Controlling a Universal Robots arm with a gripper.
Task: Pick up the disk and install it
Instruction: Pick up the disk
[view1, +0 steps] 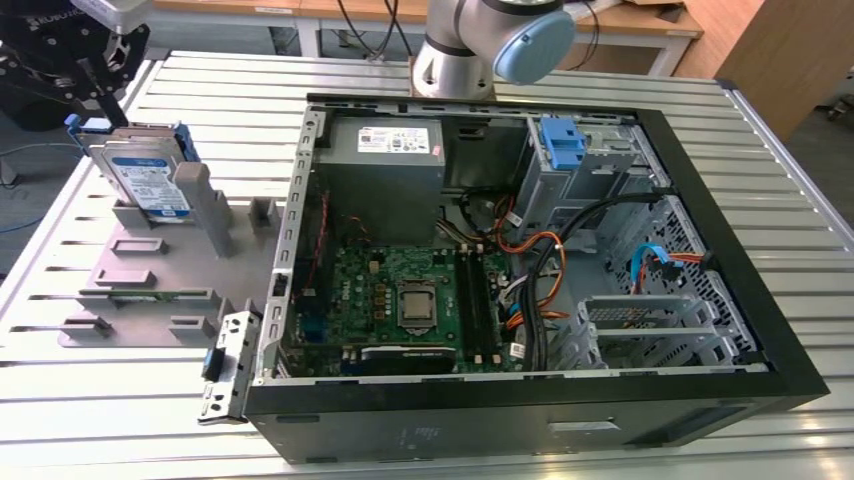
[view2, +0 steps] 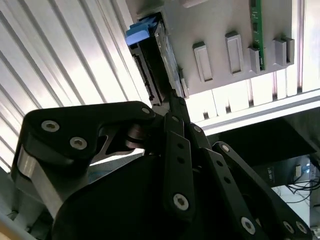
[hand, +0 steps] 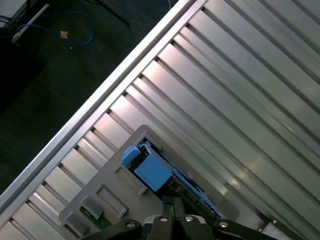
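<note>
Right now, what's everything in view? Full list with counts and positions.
silver rectangular metal disk with blue side rails: 1, silver and blue, upright in fixture, exterior view's left
grey plastic holding fixture: 1, grey, on table beside case
small green circuit strip: 1, green, on fixture
open black computer case: 1, black, table centre
grey metal power-supply box: 1, grey, inside case
green motherboard: 1, green, case floor
slatted silver metal table: 1, silver, under everything
robot arm: 1, silver and light blue, behind case
black pincer: 1, black, at disk's top edge
</note>
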